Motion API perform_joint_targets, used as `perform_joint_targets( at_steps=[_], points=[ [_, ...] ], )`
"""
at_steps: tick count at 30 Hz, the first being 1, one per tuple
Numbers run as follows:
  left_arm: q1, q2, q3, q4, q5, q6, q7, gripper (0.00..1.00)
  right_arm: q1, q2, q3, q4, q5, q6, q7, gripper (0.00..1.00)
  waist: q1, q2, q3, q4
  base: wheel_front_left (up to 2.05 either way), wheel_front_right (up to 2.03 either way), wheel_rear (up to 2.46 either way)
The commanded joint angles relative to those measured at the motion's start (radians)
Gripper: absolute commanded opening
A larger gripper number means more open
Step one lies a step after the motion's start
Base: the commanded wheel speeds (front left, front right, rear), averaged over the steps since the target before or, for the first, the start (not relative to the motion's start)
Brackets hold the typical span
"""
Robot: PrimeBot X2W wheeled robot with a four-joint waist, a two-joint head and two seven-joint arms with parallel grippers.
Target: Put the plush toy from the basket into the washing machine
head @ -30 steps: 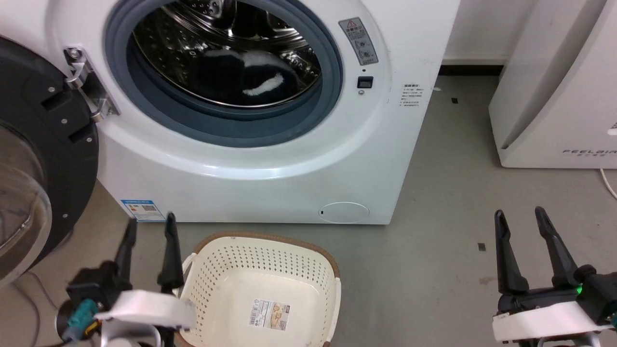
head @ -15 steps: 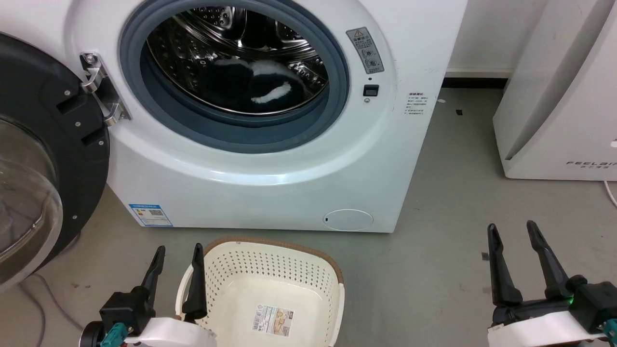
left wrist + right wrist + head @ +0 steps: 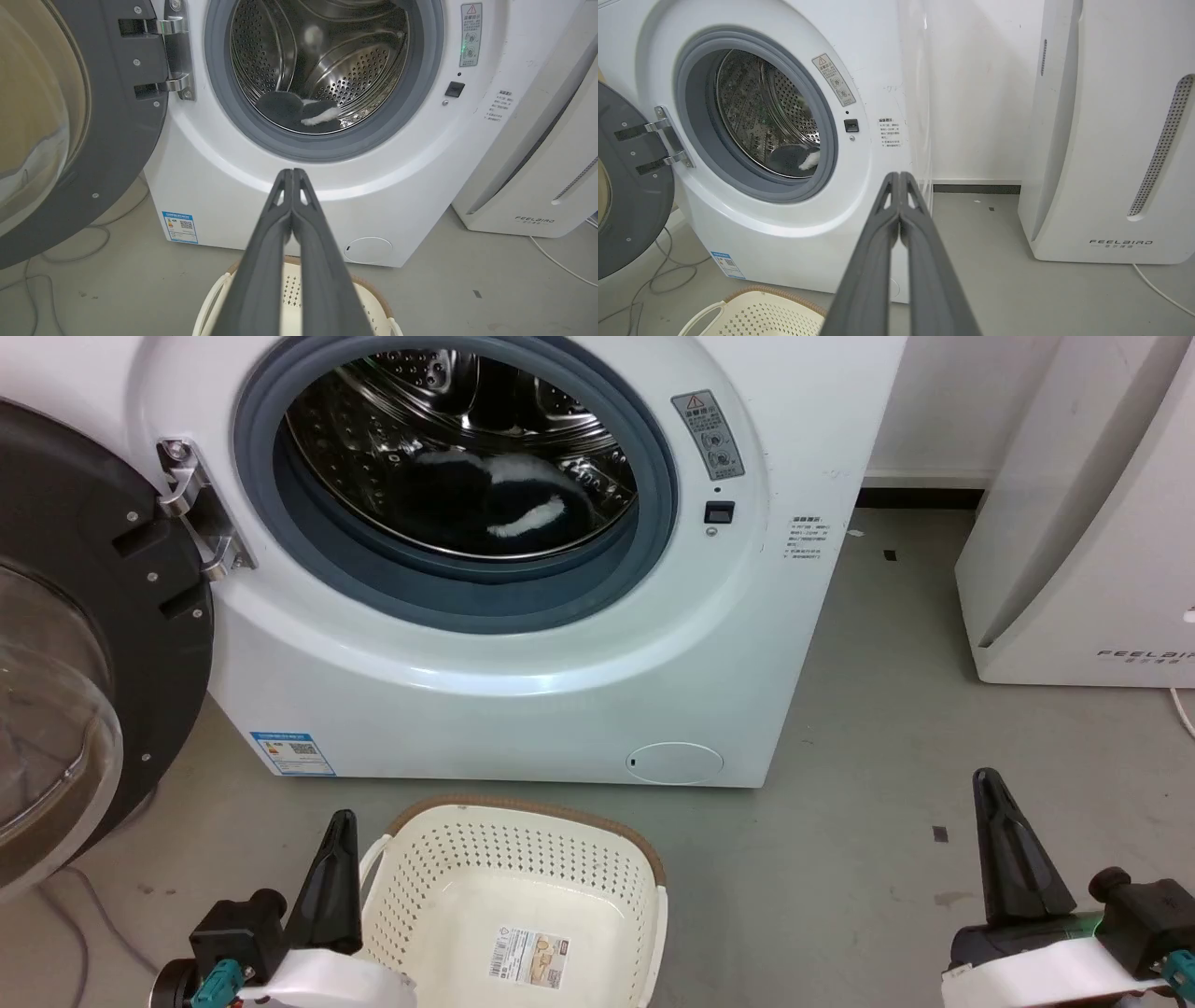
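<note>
Both are clenched on nothing: the left gripper (image 3: pixel 342 821) just beside the basket (image 3: pixel 523 805) on the floor (image 3: pixel 840 859), the right gripper (image 3: pixel 990 782) well apart. Beyond, the plush toy (image 3: pixel 485 504) lies inside the washing machine (image 3: pixel 523 709), its door (image 3: pixel 93 569) open

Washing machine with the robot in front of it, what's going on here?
The black-and-white plush toy lies inside the drum of the washing machine, whose door stands open. The basket on the floor in front holds just its paper label. Both grippers are shut on nothing: the left gripper beside the basket, the right gripper over bare floor. The toy's move looks done.
</note>
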Motion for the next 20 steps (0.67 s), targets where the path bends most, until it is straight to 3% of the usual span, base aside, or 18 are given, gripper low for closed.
perform_joint_targets(
  at_steps=[1,20],
  points=[
    [0.0,-0.001,0.0,-0.007,0.01,0.002,0.004,0.0,-0.001,0.0,0.002,-0.001,-0.005,0.0,0.005,0.0,0.0001,-0.0001,-0.001,-0.001,0.0,0.0,0.0],
    [0.002,-0.004,0.0,-0.032,0.042,0.01,0.043,0.0,-0.004,0.0,0.008,-0.003,-0.028,0.0,0.045,0.0,0.0001,-0.0001,-0.013,-0.008,0.0,0.0,0.0]
  ],
)
